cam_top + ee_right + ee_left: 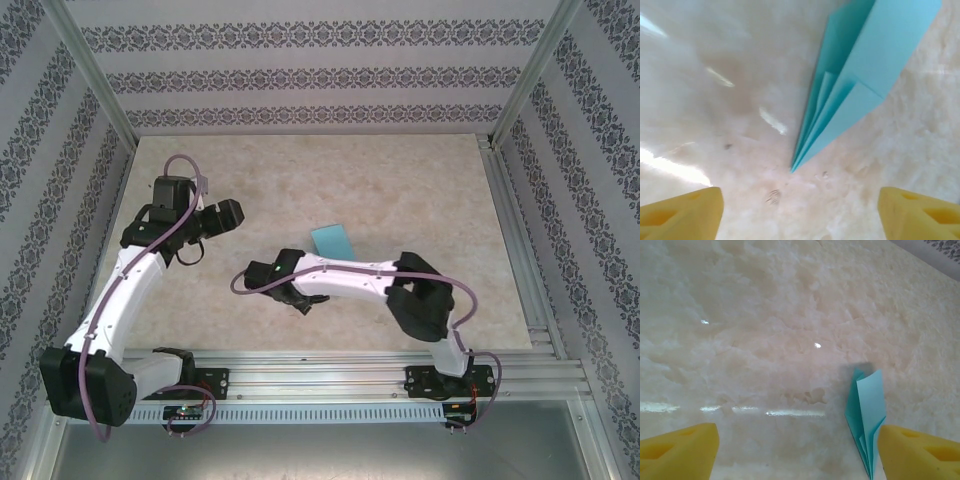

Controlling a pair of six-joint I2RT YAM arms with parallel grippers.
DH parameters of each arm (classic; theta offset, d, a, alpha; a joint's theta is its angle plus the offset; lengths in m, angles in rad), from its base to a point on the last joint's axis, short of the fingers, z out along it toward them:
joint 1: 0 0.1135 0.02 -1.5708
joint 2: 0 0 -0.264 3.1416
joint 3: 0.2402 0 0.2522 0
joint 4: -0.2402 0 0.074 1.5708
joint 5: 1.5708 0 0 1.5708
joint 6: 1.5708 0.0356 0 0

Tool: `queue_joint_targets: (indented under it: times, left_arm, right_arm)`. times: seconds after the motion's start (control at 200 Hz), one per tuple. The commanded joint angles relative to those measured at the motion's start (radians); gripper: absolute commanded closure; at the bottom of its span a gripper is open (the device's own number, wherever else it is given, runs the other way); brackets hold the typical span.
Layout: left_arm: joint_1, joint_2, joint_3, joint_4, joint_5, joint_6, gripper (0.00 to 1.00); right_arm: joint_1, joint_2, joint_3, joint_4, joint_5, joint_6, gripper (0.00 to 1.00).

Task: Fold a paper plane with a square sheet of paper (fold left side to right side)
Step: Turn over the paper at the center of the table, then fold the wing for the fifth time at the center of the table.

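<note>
Seen from above, the paper plane (333, 241) lies flat on the beige table (400, 170), just beyond the right arm (350, 277), well apart from the left gripper (222, 215). At the left wrist, yellow fingers (680, 450) stand wide apart, the plane near one. At the right wrist, the right gripper (800, 215) is spread, with the plane's tip pointing at the gap.

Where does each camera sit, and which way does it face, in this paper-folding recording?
Top external: above and behind the arms, looking down on the table; shows both arms, the left tool, the right tool and the paper plane.
Left wrist: on the left arm, facing the tabletop; its yellow fingers sit at the bottom corners.
Right wrist: on the right arm, close over the table; its yellow fingers show likewise.
Shared: all three views see the paper plane.
</note>
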Motion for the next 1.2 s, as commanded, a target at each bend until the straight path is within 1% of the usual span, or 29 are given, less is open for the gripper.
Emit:
queue_joint_targets:
  times: [0.0,0.095,0.165,0.27,0.41,0.51,0.6,0.674,0.774,0.914,1.064,1.114,1.199]
  left_arm:
    - [0.009,0.016,-0.075,0.107,0.184,-0.001,0.19]
    - [-0.012,0.044,-0.176,0.286,0.343,-0.094,0.22]
    - [-0.062,0.087,-0.219,0.390,0.384,-0.149,0.22]
    - [-0.169,0.167,-0.227,0.470,0.365,-0.191,0.22]
    - [-0.298,0.295,-0.202,0.584,0.313,-0.259,0.22]
    - [-0.345,0.410,-0.172,0.651,0.283,-0.295,0.22]
    - [-0.366,0.515,-0.135,0.718,0.293,-0.321,0.25]
    - [-0.378,0.587,-0.090,0.740,0.298,-0.326,0.28]
    - [-0.387,0.666,-0.027,0.737,0.305,-0.316,0.33]
    - [-0.389,0.758,0.044,0.731,0.308,-0.304,0.40]
    - [-0.388,0.828,0.117,0.704,0.312,-0.280,0.52]
    - [-0.389,0.843,0.139,0.683,0.311,-0.261,0.58]
    - [-0.388,0.849,0.162,0.657,0.317,-0.225,0.74]
  right_arm:
    - [-0.045,-0.217,-0.056,0.106,-0.113,0.008,0.14]
    - [-0.126,-0.360,-0.136,0.172,-0.133,0.025,0.14]
    - [-0.199,-0.466,-0.230,0.266,-0.165,0.026,0.13]
    - [-0.325,-0.610,-0.361,0.410,-0.236,0.049,0.12]
    - [-0.503,-0.793,-0.563,0.618,-0.365,0.094,0.07]
    - [-0.604,-0.873,-0.668,0.704,-0.448,0.131,0.07]
    - [-0.685,-0.922,-0.744,0.746,-0.523,0.154,0.07]
    - [-0.741,-0.945,-0.791,0.765,-0.585,0.167,0.08]
    - [-0.804,-0.974,-0.848,0.787,-0.665,0.168,0.10]
    - [-0.857,-0.996,-0.898,0.803,-0.741,0.166,0.13]
    - [-0.884,-1.004,-0.926,0.804,-0.771,0.159,0.16]
    - [-0.896,-1.001,-0.935,0.811,-0.791,0.156,0.17]
    - [-0.928,-0.996,-0.955,0.843,-0.854,0.154,0.20]
